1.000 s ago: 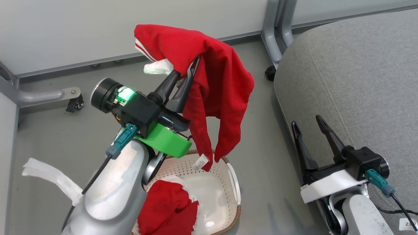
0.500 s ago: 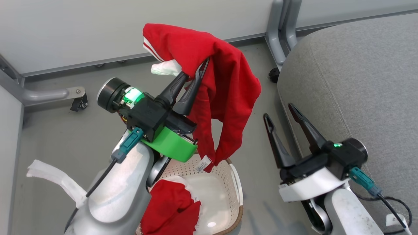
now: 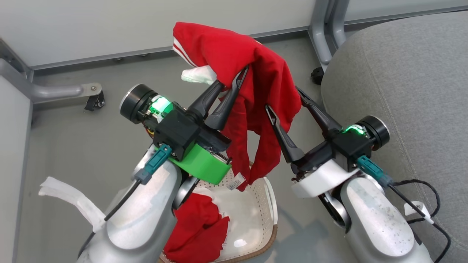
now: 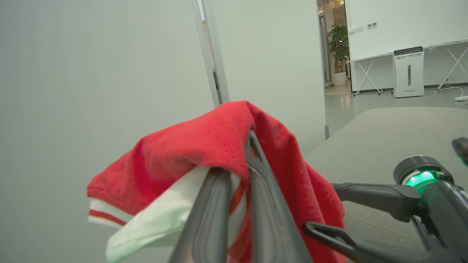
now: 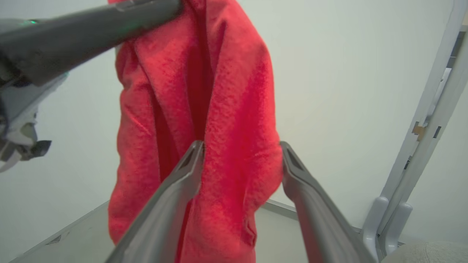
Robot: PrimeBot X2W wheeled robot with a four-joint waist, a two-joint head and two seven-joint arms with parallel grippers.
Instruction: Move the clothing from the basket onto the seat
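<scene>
Jaws of the left gripper (image 3: 234, 75) are pressed together, pinching a red garment (image 3: 234, 54) by a bunched fold near its top. Cloth drapes over both fingertips. White cuff with a thin red-and-white stripe pokes out on the gripper's left side, clear in the left wrist view (image 4: 146, 215). Garment is held up in the air, its two long ends dangling down. The lowest tip, with a small white label (image 3: 237, 181), hangs just above the basket (image 3: 268, 204).

Right gripper (image 3: 283, 98): jaws spread wide, not closed on anything. A hanging fold of the same garment sits between its fingers (image 5: 182, 182), and in the right wrist view the cloth looks to touch their inner faces.

Second red garment (image 3: 199, 226) lies crumpled in the basket, at the end nearest the robot, partly hidden by the left forearm. Basket stands on the grey floor (image 3: 73, 146), below and between the two arms.

Seat (image 3: 402, 91) is to the robot's right, beside the right arm; no clothing on the part in view. Grey metal frame leg with a black caster (image 3: 95, 104) at far left, by the pale wall panel.
</scene>
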